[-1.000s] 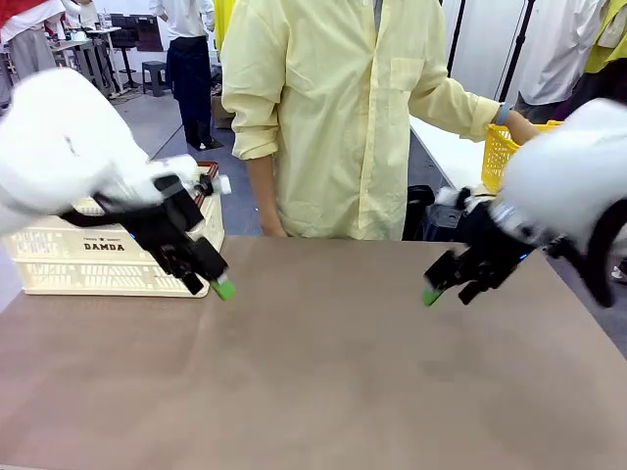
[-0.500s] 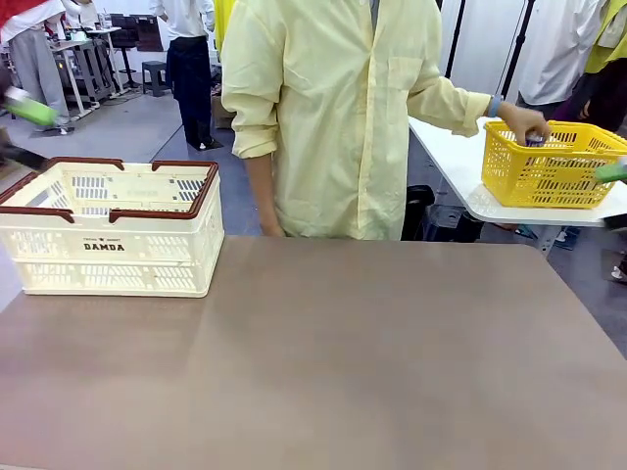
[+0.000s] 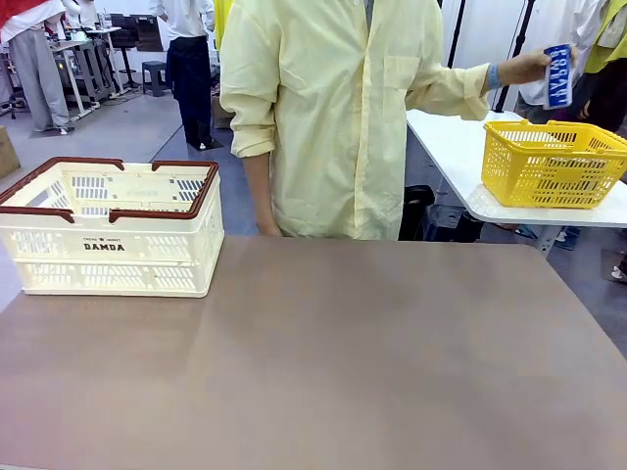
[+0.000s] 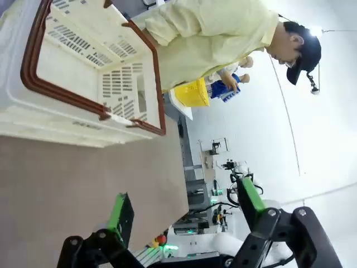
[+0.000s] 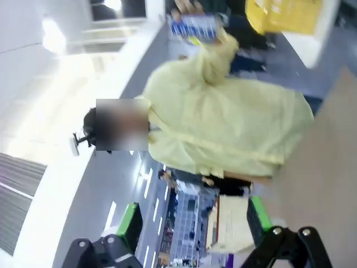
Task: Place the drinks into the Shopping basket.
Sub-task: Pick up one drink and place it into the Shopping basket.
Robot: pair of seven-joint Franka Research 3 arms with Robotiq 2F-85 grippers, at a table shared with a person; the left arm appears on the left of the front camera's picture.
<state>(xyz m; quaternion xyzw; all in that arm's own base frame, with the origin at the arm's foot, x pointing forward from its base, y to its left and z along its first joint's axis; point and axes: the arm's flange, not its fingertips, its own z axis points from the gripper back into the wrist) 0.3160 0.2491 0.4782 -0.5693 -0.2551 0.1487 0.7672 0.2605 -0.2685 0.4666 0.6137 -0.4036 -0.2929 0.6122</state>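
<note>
The Shopping basket (image 3: 108, 225), cream with a dark red rim and "DAMDA" print, stands at the table's far left with nothing showing inside it. Across the table, a person's raised hand holds a blue drink can (image 3: 556, 75) above the yellow basket. In the left wrist view my left gripper (image 4: 187, 206) is open in the air, with the Shopping basket (image 4: 83, 72) ahead and the blue can (image 4: 228, 92) far off. My right gripper (image 5: 192, 223) is open too and holds nothing; in its view the blue can (image 5: 195, 25) is in the person's hand.
A bright yellow mesh basket (image 3: 554, 162) sits on a white side table (image 3: 451, 147) at the far right. The person in a pale yellow shirt (image 3: 333, 117) stands at the far edge of the brown table (image 3: 323, 362).
Both arms have swung back out of the front view. The person's hand has lifted the blue can up out of the yellow basket.
</note>
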